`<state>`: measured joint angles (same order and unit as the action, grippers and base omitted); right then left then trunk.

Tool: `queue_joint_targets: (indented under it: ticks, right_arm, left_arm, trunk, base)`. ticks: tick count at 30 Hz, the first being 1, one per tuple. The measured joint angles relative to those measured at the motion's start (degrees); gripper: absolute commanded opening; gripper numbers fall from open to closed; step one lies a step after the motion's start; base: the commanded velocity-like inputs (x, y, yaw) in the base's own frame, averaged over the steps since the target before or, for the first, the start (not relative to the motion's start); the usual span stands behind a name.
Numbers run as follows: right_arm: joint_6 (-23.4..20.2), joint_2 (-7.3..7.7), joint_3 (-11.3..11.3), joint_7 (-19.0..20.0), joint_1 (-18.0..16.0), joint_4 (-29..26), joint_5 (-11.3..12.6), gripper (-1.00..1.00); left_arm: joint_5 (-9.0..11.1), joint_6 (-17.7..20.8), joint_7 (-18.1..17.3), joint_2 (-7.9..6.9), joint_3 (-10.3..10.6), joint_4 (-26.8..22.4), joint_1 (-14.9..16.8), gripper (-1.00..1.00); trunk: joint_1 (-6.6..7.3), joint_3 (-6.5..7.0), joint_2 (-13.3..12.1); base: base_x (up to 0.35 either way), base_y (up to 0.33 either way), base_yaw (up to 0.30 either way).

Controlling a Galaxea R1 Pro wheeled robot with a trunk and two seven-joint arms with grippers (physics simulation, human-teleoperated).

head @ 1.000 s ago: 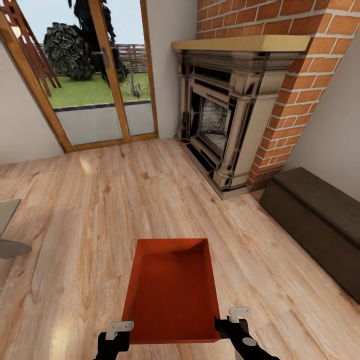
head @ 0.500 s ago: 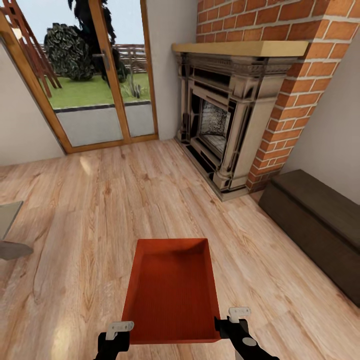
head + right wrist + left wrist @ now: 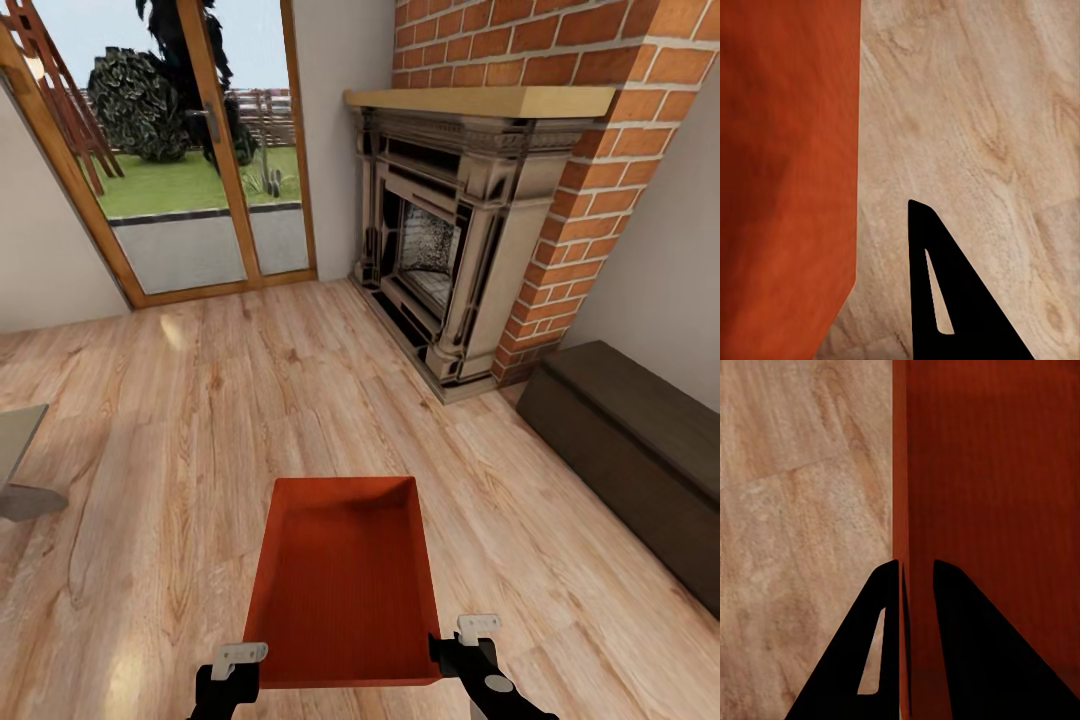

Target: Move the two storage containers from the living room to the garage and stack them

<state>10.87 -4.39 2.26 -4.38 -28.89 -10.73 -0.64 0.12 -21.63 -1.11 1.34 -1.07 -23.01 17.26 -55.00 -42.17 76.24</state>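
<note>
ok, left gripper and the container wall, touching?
Touching. In the left wrist view the left gripper has its two fingers on either side of the storage container's thin wall, with a gap showing only between the wall and the right finger.

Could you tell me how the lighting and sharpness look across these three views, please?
Head view: even, soft daylight, a pale glare patch on the wood floor near the glass door; the storage container stays crisp. Left wrist view: the container wall is dark and smeared. Right wrist view: floor grain looks soft, the black finger featureless.

An orange-red open-top storage container [image 3: 343,585], ribbed bottom, upright, apparently held above the living room's wood-plank floor [image 3: 200,420].
</note>
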Motion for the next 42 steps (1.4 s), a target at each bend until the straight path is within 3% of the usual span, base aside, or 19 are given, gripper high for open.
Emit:
queue_joint_targets:
  ticks: [29, 42]
  right_arm:
    - [0.0, -0.01, 0.03, 0.01, 0.0, -0.08, 0.04, -1.0]
    - [0.0, -0.01, 0.04, 0.02, -0.01, -0.05, 0.04, -1.0]
  left_arm:
    - [-0.07, 0.0, -0.02, 0.0, -0.09, -0.02, 0.0, -1.0]
    - [-0.07, 0.0, -0.02, 0.0, -0.08, -0.04, -0.01, -1.0]
  trunk:
    - [0.0, 0.0, 0.0]
    - [0.0, 0.22, 0.0]
  base:
    - [0.0, 0.0, 0.003]
    - [0.0, 0.0, 0.247]
